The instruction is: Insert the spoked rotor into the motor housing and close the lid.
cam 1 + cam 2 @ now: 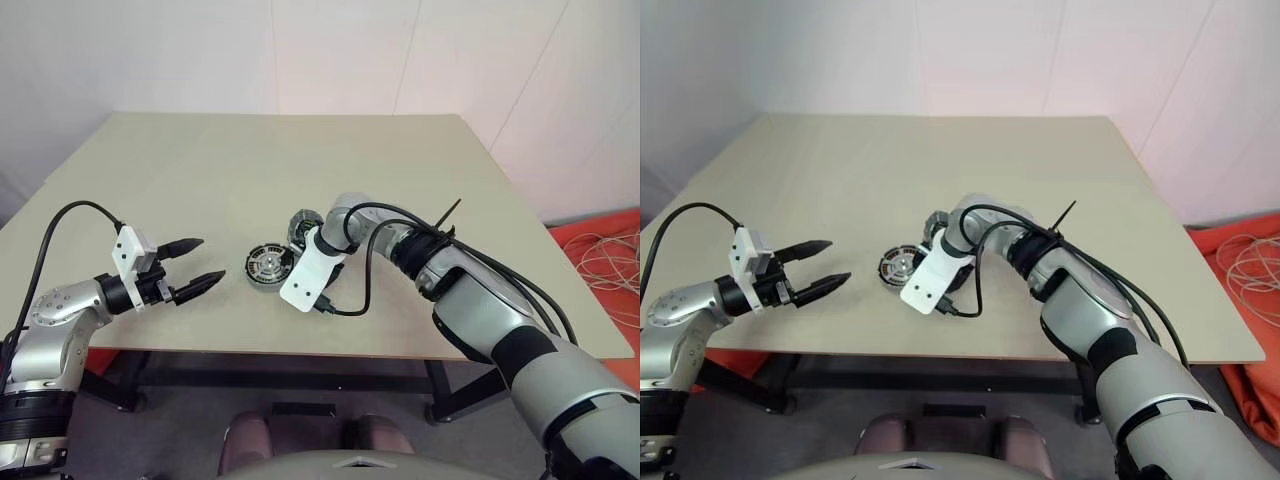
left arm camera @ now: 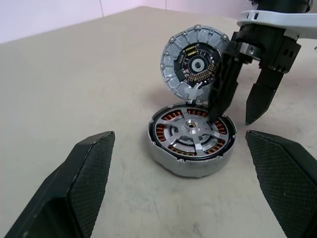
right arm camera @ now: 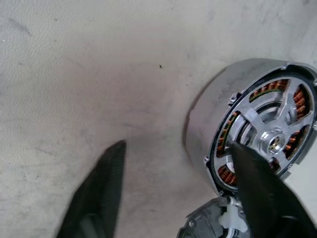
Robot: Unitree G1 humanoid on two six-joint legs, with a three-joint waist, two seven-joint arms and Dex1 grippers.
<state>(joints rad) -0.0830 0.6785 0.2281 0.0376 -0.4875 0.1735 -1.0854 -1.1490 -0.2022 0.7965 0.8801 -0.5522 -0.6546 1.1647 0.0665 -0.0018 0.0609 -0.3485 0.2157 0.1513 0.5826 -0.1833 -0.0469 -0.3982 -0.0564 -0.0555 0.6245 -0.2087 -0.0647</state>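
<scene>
The motor housing [image 2: 192,167] sits on the table near its front edge, copper windings showing through the spoked rotor [image 2: 193,130] that lies flat inside it. The lid [image 2: 195,61] stands tilted on edge right behind the housing, inner face with white segments toward me. My right gripper [image 2: 234,119] comes down from above with its fingers apart. One fingertip [image 3: 247,163] rests over the rotor's face near the rim, the other hangs outside the housing wall. My left gripper [image 1: 211,259] hovers open, a hand's width left of the housing [image 1: 268,268], holding nothing.
The beige table [image 1: 300,160] stretches far behind the parts. Its front edge runs just below both grippers. An orange cloth with white cables [image 1: 605,255] lies on the floor at the right. A black cable [image 1: 365,290] loops off my right wrist.
</scene>
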